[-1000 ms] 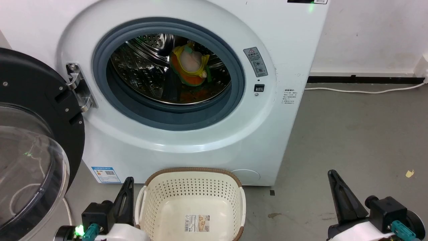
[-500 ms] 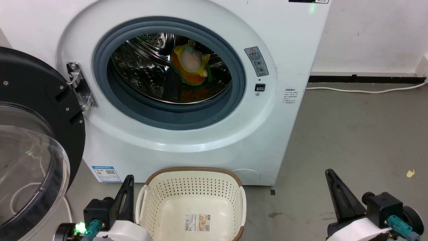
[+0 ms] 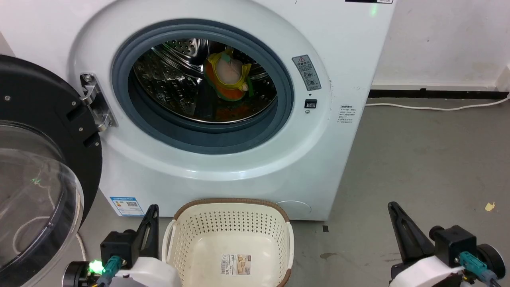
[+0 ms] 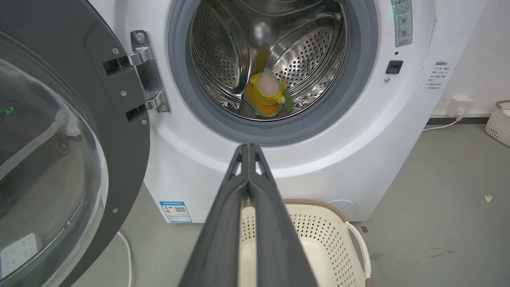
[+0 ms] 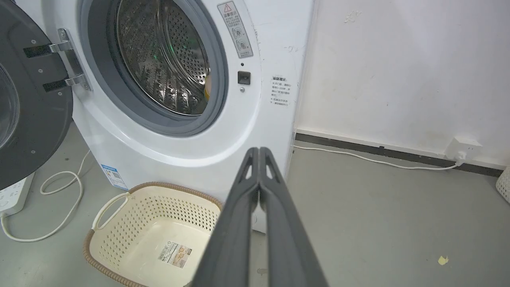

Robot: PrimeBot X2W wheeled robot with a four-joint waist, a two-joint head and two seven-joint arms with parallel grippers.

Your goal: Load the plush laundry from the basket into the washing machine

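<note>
Since a second ago little is changing: the head camera is drifting slightly, the left end effector (image 4: 248, 147) and the right end effector (image 5: 259, 150) are keeping nearly the same low posts, and each is holding its two dark fingers pressed together on nothing. The plush laundry (image 4: 266, 93) is still lying inside the drum (image 4: 314, 52) of the washing machine (image 3: 239, 175), ahead of and above the left end effector's tips, well apart from them. The basket (image 3: 231, 202) is sitting on the floor (image 3: 418, 159) just beside the left end effector, between it and the right one, with its label (image 3: 235, 265) showing on the inner base. To the outer side of the left end effector the door (image 3: 44, 115) is hanging wide open on its hinge (image 3: 95, 104), leaving the grey door ring (image 3: 207, 137) unblocked straight ahead. Beyond the right end effector a white cable (image 3: 434, 108) is running along the wall foot, and a small yellow scrap (image 3: 489, 206) is lying near it. The plush is showing a peach face ringed in yellow, with orange below and a green bit at one side.
</note>
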